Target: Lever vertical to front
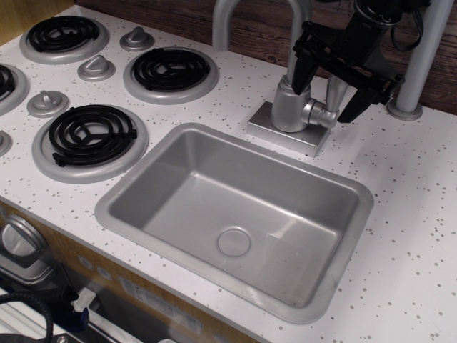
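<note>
The lever (335, 91) is a small silver-grey paddle on a short side stub (319, 113) at the right of the faucet body (289, 107). It stands upright, pointing up. My black gripper (325, 101) comes down from the upper right and is open, with its two fingers on either side of the lever. The left finger (300, 71) hangs in front of the faucet body. The right finger (355, 106) is just right of the lever. A gap shows between each finger and the paddle.
The faucet base plate (285, 136) sits behind the grey sink basin (235, 214). The curved spout (228, 18) rises at the top. A grey pole (414, 78) stands at the right. Black burners (171, 70) and conical knobs (96, 68) lie to the left.
</note>
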